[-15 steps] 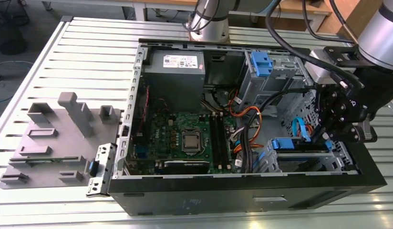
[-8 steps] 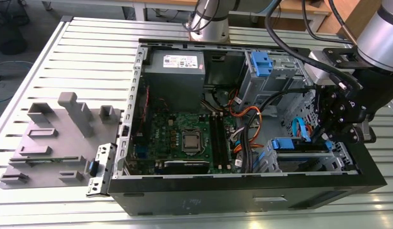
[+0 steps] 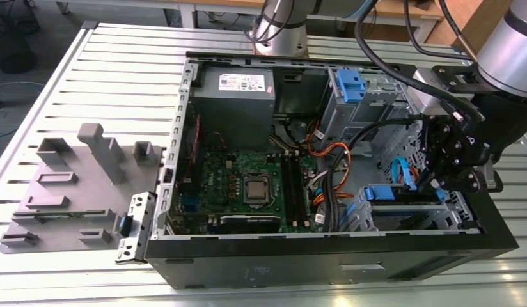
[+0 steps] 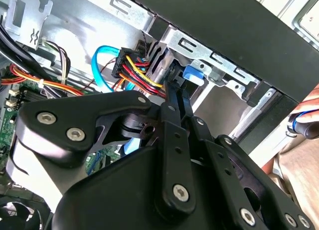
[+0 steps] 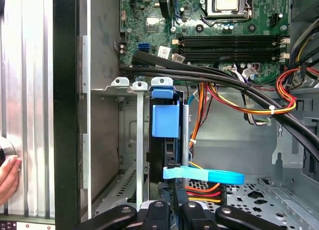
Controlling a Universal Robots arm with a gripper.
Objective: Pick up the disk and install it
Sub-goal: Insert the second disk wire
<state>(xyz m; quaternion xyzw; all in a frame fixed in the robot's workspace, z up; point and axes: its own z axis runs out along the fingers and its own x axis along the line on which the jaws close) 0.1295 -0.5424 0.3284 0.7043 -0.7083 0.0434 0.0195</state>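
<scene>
The disk (image 5: 164,121) stands edge-on in the metal drive cage (image 5: 130,85) at the front corner of the open computer case; its blue bracket faces the first wrist view. In the exterior view its blue bracket (image 3: 380,192) shows in the low bay on the exterior view's right. My gripper (image 5: 172,210) hangs inside the case right at the disk's cabled end, black fingers (image 4: 174,115) drawn together and shut. Their tips meet the silver edge (image 4: 160,65) beside the blue tab (image 4: 193,73). Whether they pinch it I cannot tell. My gripper (image 3: 440,182) hangs just right of the bay.
A blue flat cable (image 5: 207,176) and red-yellow power wires (image 4: 134,65) crowd the disk's end. Thick black cables (image 5: 224,83) cross above the cage. The motherboard (image 3: 246,185), grey power supply (image 3: 233,96) and upper blue latch (image 3: 349,86) occupy the case. A person's hand (image 4: 304,120) hovers outside the case wall. A grey fixture (image 3: 76,185) stands on the table.
</scene>
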